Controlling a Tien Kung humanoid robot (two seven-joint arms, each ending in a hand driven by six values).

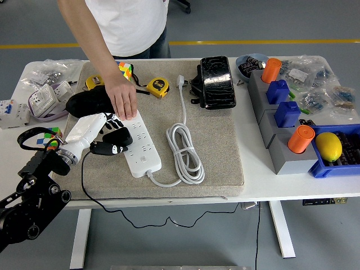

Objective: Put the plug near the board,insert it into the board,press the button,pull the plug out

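Observation:
A white power strip (140, 143) lies on the grey mat (214, 140), its white cable (184, 147) coiled to the right. My left hand (107, 138), white-shelled with black fingers, is shut on a black plug (115, 142) at the strip's left edge; whether the plug sits in a socket cannot be told. A thin black cord runs from the plug down over the table's front edge. A person's hand (124, 99) presses flat on the strip's far end. My right hand is out of view.
A black pouch (90, 102), yellow tape measures (157, 87) and a colour cube (126, 71) lie at the mat's back left. A black case (217, 81) sits at the back. Grey blocks with orange and blue parts (284, 115) and a blue bin with a lemon (329, 146) stand right.

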